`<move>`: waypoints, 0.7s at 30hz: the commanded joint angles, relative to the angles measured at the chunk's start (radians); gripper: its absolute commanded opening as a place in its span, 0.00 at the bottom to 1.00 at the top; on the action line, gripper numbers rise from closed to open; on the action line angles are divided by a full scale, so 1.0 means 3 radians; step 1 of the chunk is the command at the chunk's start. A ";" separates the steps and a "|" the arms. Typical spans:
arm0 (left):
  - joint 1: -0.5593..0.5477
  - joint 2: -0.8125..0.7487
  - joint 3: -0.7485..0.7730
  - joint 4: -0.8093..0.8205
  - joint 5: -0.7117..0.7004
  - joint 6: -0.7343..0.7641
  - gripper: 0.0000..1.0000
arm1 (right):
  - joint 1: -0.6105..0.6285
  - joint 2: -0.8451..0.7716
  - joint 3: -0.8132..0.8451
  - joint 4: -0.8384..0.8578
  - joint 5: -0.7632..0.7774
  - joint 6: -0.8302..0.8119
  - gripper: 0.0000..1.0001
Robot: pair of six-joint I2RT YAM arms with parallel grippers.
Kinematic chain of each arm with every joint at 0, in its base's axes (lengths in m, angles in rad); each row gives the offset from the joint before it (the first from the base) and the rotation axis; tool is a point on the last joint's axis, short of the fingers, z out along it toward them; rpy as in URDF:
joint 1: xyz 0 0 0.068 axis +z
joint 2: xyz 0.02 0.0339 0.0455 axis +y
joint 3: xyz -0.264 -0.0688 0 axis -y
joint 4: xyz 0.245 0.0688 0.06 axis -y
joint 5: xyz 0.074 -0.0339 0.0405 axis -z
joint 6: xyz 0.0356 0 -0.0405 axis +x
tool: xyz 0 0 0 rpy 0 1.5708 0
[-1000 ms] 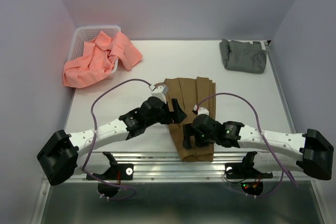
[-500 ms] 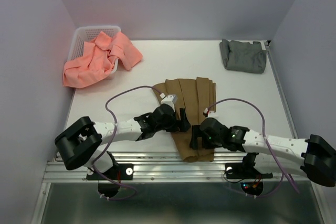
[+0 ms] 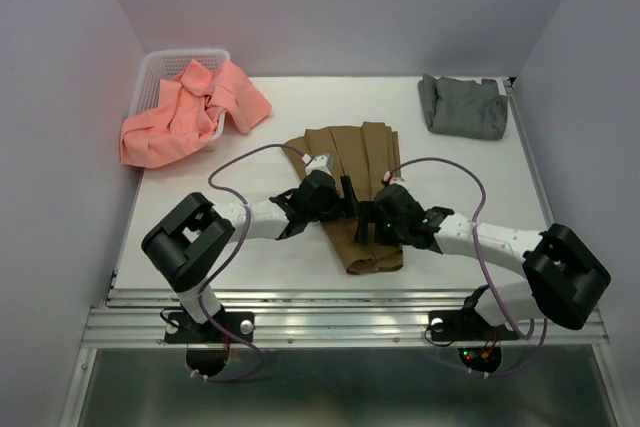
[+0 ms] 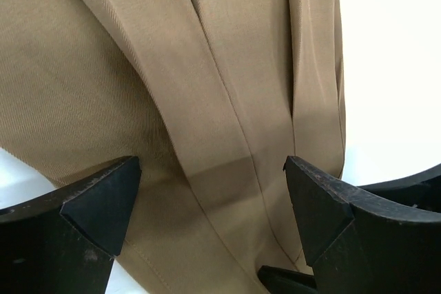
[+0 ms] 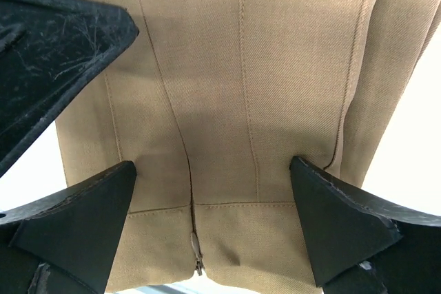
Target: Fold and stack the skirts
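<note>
The tan-brown pleated skirt (image 3: 346,145) lies flat in the middle of the table, waistband toward the near edge. My left gripper (image 3: 346,209) and right gripper (image 3: 364,229) are side by side over its middle, both open. In the left wrist view the skirt's pleats (image 4: 207,67) fill the gap of the open gripper (image 4: 213,177). In the right wrist view the open gripper (image 5: 210,191) straddles the waistband and zipper (image 5: 198,249) of the skirt (image 5: 241,67). The salmon-pink skirt (image 3: 190,112) hangs crumpled out of the basket. The grey skirt (image 3: 462,107) lies folded at the far right.
The white lattice basket (image 3: 160,62) stands at the far left corner. The walls close in on the left, back and right. The left gripper's black finger (image 5: 48,53) shows close by in the right wrist view. A metal rail (image 3: 320,319) runs along the near edge.
Both grippers moved away from the near edge toward the table's middle. The tan-brown skirt slid with them and no longer hangs over the near edge.
</note>
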 commanded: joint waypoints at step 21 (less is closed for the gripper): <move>0.0765 -0.0532 0.0593 -0.0537 0.0039 0.0848 0.99 | 0.0228 -0.0109 0.0293 0.1147 -0.2478 -0.0869 1.00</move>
